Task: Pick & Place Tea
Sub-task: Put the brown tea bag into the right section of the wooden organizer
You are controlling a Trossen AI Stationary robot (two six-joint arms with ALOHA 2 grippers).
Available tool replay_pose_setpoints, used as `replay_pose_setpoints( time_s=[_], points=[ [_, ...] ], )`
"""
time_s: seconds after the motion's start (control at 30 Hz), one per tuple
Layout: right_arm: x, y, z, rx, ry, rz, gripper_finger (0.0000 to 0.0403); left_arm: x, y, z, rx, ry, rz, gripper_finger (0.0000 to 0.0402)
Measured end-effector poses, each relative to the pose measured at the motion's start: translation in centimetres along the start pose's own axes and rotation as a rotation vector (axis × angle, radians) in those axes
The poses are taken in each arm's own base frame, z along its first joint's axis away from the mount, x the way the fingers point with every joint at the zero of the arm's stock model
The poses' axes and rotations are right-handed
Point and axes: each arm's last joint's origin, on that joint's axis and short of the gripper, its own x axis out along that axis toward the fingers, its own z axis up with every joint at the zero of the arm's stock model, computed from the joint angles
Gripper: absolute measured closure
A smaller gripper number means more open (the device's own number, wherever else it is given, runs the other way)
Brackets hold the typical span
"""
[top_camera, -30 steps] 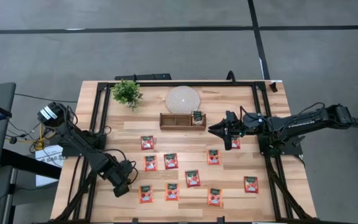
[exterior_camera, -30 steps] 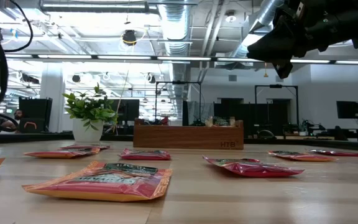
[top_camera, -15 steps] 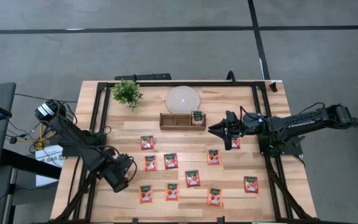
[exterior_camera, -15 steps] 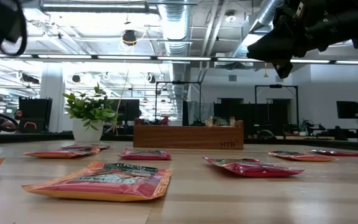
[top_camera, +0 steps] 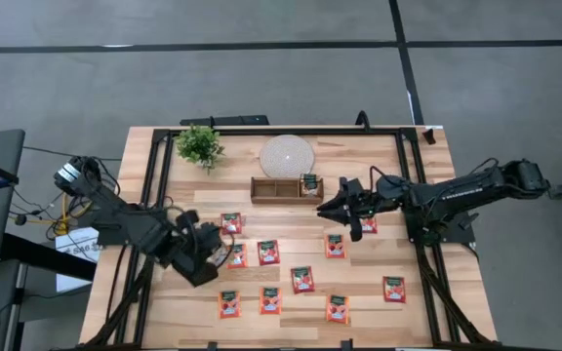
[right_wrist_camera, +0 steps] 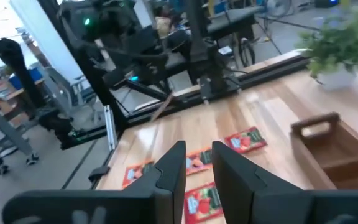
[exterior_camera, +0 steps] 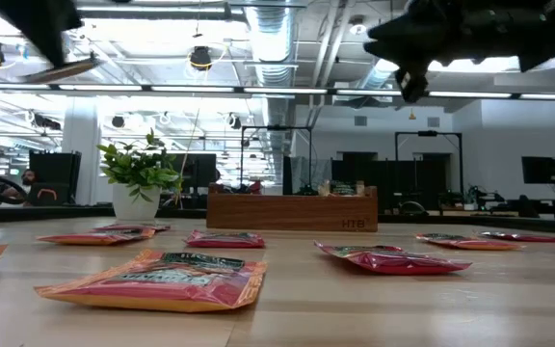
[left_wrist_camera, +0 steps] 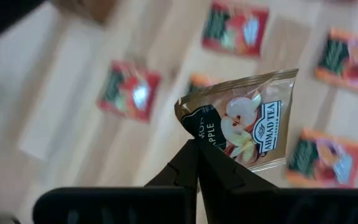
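My left gripper (top_camera: 210, 256) hangs over the table's left half, shut on a pale beige tea sachet (left_wrist_camera: 244, 121) with a dark green label. Several red-orange tea sachets (top_camera: 302, 280) lie flat on the wooden table. One more sachet (top_camera: 309, 183) sits in the right compartment of the brown tray (top_camera: 273, 189). My right gripper (top_camera: 328, 208) hovers right of the tray, well above the table. Its fingers (right_wrist_camera: 197, 163) are open with nothing between them. My left gripper pinches the beige sachet between its two shut fingertips at the edge by the dark green label (left_wrist_camera: 199, 129). The fingers come from above, slanting down. The sachet is lifted clear of the table and stands out beyond the fingertips, tilted (exterior_camera: 61, 69).
A round white disc (top_camera: 287, 155) and a small potted plant (top_camera: 200, 145) stand at the table's far side behind the tray. Black frame rails (top_camera: 156, 185) run along the left and right edges. Bare wood lies between the sachets and at the near edge.
My left gripper has risen high off the table and gone toward the right and far side, tipping less steeply, still shut on the beige sachet, which it carries well clear. My right gripper has drifted a little toward the table's left.
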Motion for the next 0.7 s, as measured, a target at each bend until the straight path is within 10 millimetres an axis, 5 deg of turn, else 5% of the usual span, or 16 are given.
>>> replay_pose_setpoints(
  time_s=[0.33,0.7],
  points=[
    [4.4,0.7,2.3,-0.068,0.038,0.113,0.0332,0.5,2.2,5.8,0.108,-0.192,0.033,0.0401],
    [8.2,-0.4,4.7,-0.054,0.061,0.149,0.0332,1.2,4.0,9.2,0.187,-0.344,0.097,0.0401]
  ],
)
